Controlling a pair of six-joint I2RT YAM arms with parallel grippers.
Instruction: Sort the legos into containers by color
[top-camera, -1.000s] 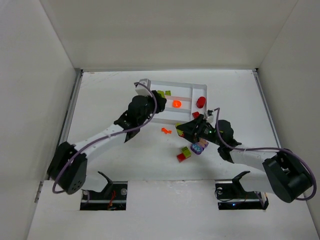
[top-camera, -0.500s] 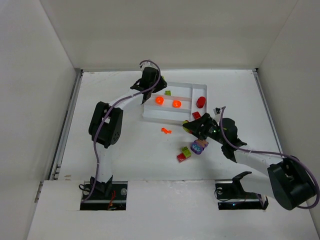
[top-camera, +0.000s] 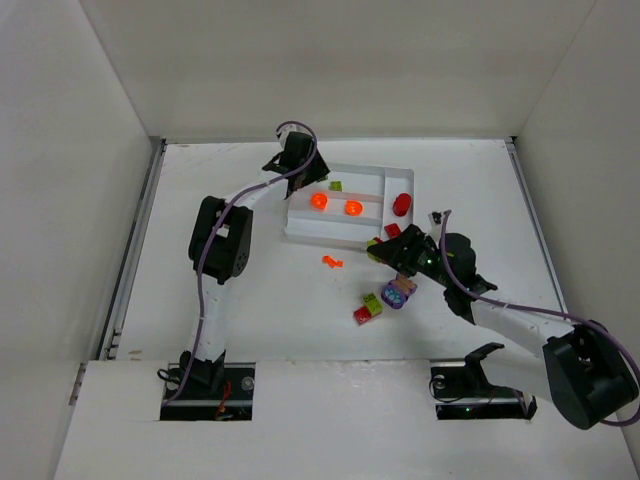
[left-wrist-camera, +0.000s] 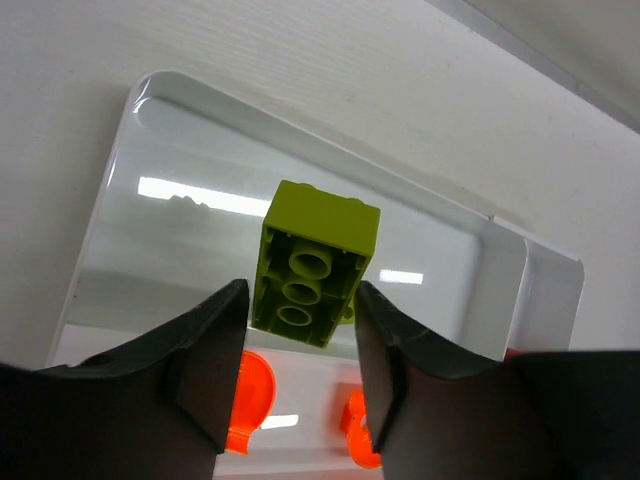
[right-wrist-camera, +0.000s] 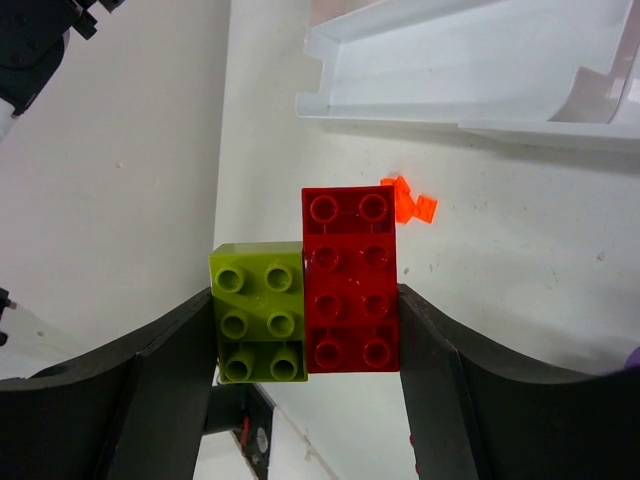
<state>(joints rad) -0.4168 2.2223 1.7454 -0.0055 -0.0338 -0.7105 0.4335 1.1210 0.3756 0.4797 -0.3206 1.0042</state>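
"What's the room like from where you stand?"

"It's mostly a white table (top-camera: 250, 310), boxed in on three sides by plain white panels. There's a back wall (top-camera: 340, 70), a left panel (top-camera: 60, 200) that slants outward, and a right panel (top-camera: 590, 130) that does the same."

"What about the edges?"

"A grey metal rail (top-camera: 140, 230) runs along the table's left side, and a thinner strip (top-camera: 525, 200) runs down the right. A white ledge (top-camera: 340, 420) crosses the near side."

"And the light?"

"It's soft and even, so the shadows on the tabletop are faint. Close up, the surface has a few small dark specks."
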